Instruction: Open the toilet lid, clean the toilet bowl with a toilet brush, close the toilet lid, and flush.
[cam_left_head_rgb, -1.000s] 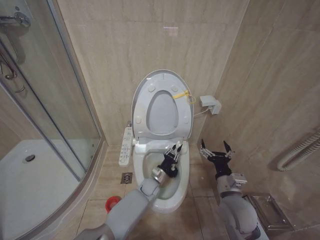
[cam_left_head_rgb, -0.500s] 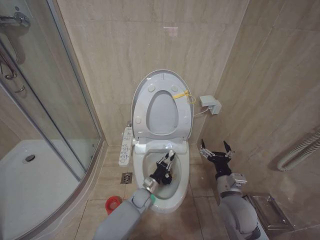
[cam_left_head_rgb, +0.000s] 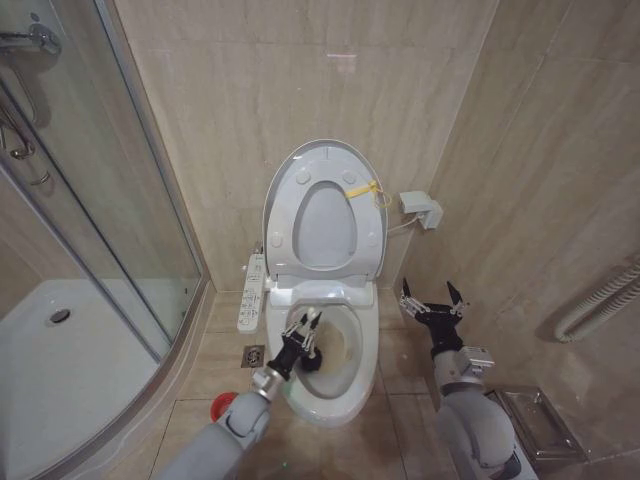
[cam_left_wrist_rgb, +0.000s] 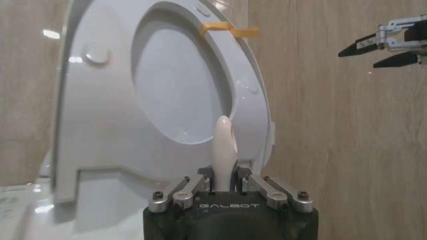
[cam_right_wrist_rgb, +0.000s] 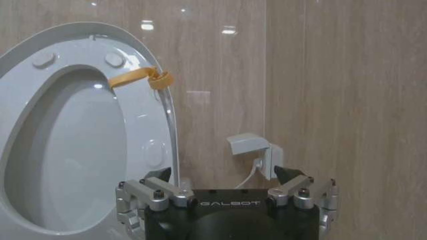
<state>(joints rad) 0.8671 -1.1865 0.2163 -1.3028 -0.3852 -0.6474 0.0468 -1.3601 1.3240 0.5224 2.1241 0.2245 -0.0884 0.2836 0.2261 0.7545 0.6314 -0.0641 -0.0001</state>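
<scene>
Cleaning under way: the toilet lid (cam_left_head_rgb: 322, 160) stands raised against the wall behind the toilet bowl (cam_left_head_rgb: 352, 385), with the seat ring (cam_left_head_rgb: 292, 225) and its yellow tie (cam_left_head_rgb: 364, 189) tipped up against it. The opening step looks done. The left gripper (cam_left_head_rgb: 302, 330) reaches over the bowl's left rim, jaws clenched on the thin white handle of the toilet brush (cam_left_head_rgb: 307, 357), whose dark head sits down inside the bowl near that left wall. By this reading the scrub is in progress; returning the brush to the red holder (cam_left_head_rgb: 226, 405) on the floor left of the bowl, closing the lid and flushing are left to do.

The right gripper (cam_left_head_rgb: 431, 301) hovers just right of the bowl beside the wall, jaws released and holding nothing.

The head view gives the whole layout: bowl interior, brush head, holder and the button panel (cam_left_head_rgb: 251, 291) at the bowl's left side. The left wrist view instead shows the grip itself, the white handle (cam_left_wrist_rgb: 223, 150) rising between the closed jaws against the lid's underside, with the right gripper's open tips (cam_left_wrist_rgb: 387, 44) far off. The right wrist view shows the wall socket (cam_right_wrist_rgb: 252, 150) right of the lid.
</scene>
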